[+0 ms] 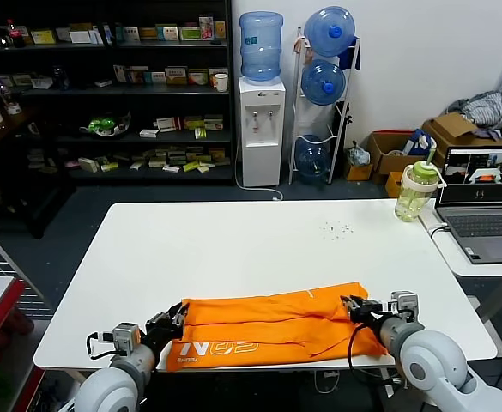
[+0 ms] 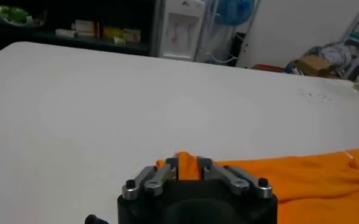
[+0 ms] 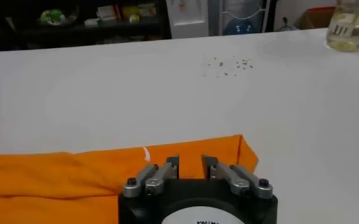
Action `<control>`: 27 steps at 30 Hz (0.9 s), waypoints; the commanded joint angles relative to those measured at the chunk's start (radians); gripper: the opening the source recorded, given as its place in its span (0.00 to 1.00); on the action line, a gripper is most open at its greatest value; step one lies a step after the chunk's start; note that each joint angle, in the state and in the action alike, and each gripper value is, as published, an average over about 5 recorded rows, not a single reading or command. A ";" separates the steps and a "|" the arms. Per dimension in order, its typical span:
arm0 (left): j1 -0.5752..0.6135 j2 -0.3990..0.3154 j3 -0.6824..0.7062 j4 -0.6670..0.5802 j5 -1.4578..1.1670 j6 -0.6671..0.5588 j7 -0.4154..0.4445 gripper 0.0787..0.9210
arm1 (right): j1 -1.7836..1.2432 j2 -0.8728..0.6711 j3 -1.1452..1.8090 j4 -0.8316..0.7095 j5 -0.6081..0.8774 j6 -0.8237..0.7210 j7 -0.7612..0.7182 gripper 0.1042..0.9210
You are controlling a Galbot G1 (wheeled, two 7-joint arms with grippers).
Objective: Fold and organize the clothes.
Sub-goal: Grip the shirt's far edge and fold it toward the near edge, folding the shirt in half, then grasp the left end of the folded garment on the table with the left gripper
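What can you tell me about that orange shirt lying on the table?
The orange T-shirt looks like soft cotton, folded into a long, wrinkled band lying flat along the near edge of the white table. White printed lettering shows near its left end. The left end effector sits at its left end with orange cloth between its fingers; the right end effector sits over its right end, fingers parted.

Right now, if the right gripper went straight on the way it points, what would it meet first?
The right gripper points across the orange T-shirt. Its open jaws straddle the folded cloth, so it would first push that cloth; beyond lies bare white table, then probably the small dark specks.
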 commanded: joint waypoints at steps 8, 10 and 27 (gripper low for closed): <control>0.066 -0.082 -0.022 0.037 0.020 0.012 0.003 0.61 | -0.035 0.015 0.035 0.017 -0.020 0.005 0.008 0.71; 0.057 -0.109 -0.028 0.054 0.028 0.004 0.007 0.68 | -0.041 0.020 0.038 0.021 -0.022 0.005 0.007 0.78; 0.102 -0.153 -0.021 0.100 0.141 -0.084 0.063 0.88 | -0.075 0.027 0.067 0.028 -0.022 0.011 0.002 0.88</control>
